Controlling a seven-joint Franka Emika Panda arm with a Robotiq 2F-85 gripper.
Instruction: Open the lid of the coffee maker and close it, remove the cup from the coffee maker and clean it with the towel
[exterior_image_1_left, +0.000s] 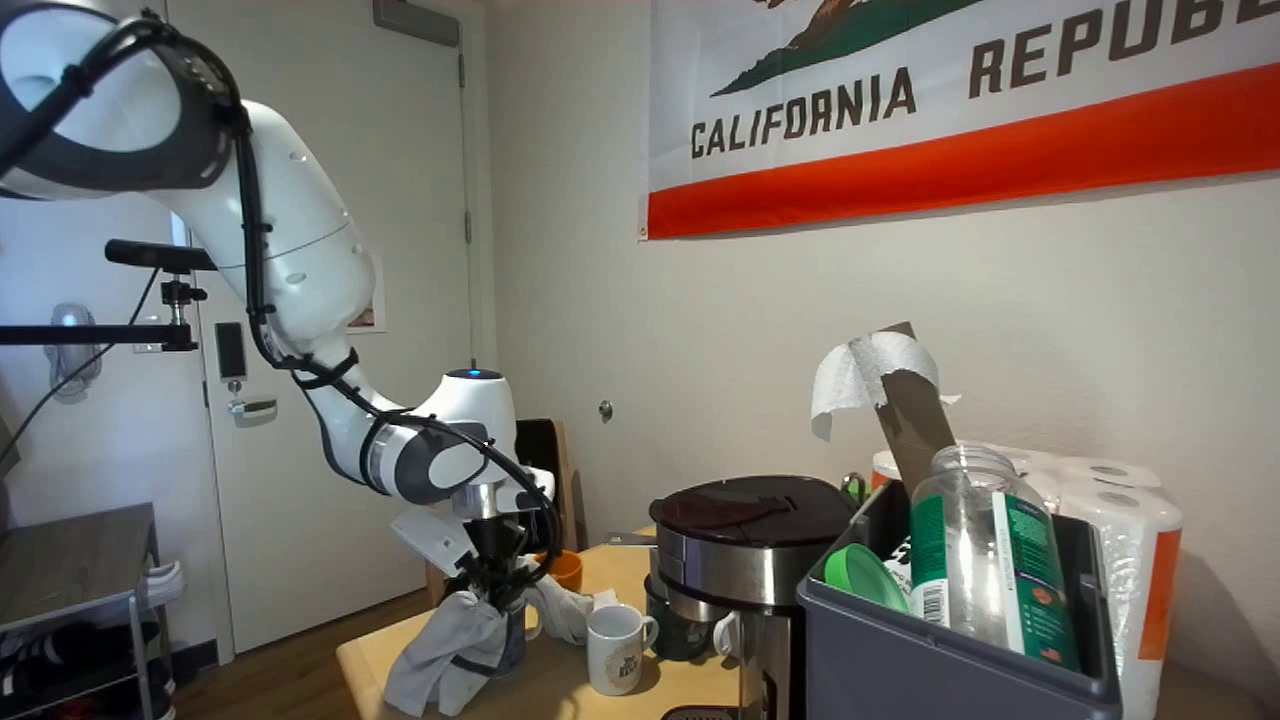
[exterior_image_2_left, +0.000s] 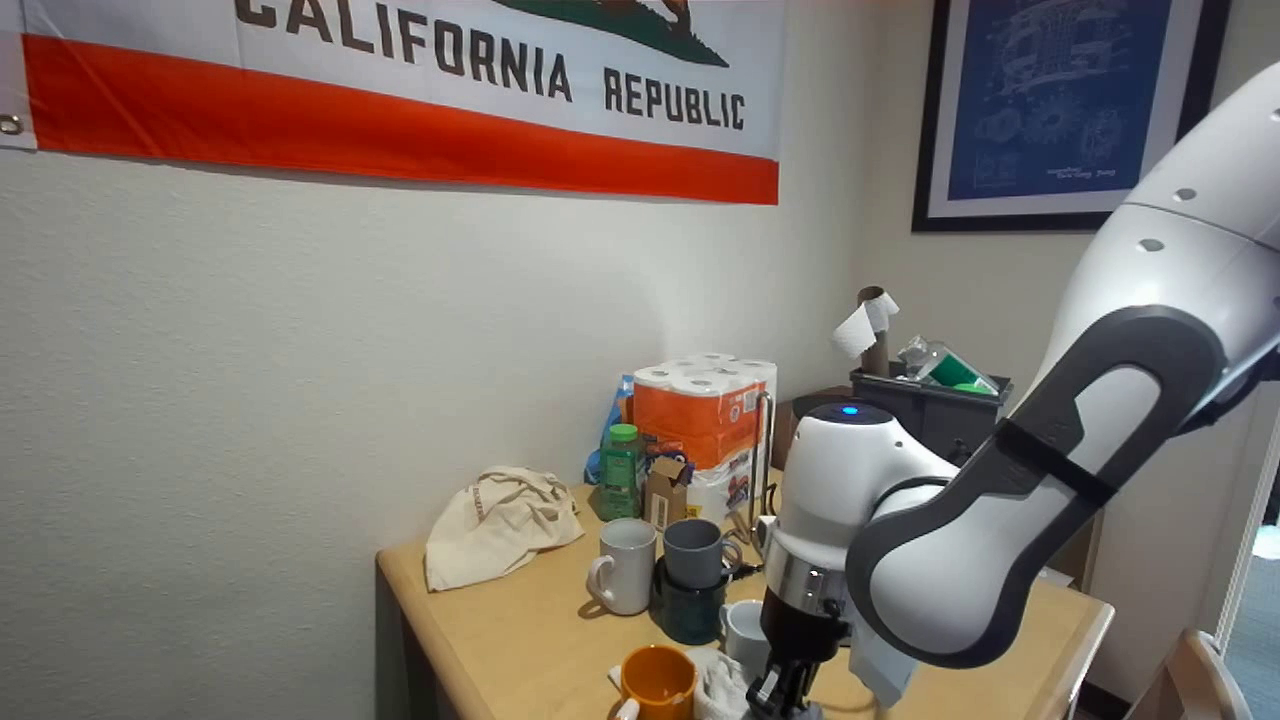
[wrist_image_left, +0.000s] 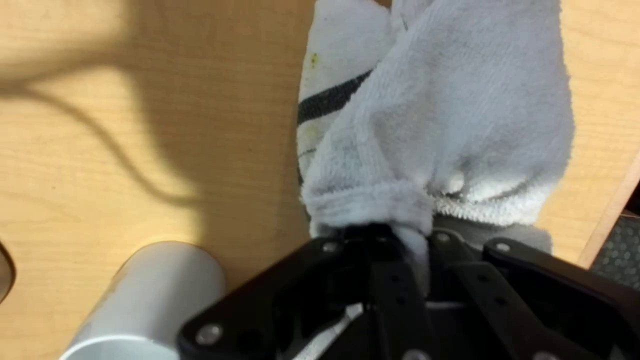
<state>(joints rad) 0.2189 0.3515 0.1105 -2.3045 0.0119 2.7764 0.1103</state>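
Note:
In the wrist view my gripper (wrist_image_left: 412, 240) is closed on the towel (wrist_image_left: 480, 95), with a fold between its fingers. A dark stripe crosses the cloth. An exterior view shows the towel (exterior_image_1_left: 445, 650) draped down from the gripper (exterior_image_1_left: 495, 592) against a dark grey cup (exterior_image_1_left: 514, 645), mostly covered. The gripper's fingertips are down at the cup; whether inside it I cannot tell. The coffee maker (exterior_image_1_left: 775, 660) stands near the bin, showing a silver column. A round dark top (exterior_image_1_left: 765, 505) with a silver band rises above it; whether this is the lid I cannot tell.
A white mug (exterior_image_1_left: 613, 652) stands close by. An orange cup (exterior_image_2_left: 657, 680) sits beside white cloth (exterior_image_2_left: 718, 685), perhaps more towel. Behind are a grey mug (exterior_image_2_left: 693, 548) on a dark vessel (exterior_image_2_left: 690, 608) and a tall white mug (exterior_image_2_left: 627, 565). A grey bin (exterior_image_1_left: 950, 660) holds a jar.

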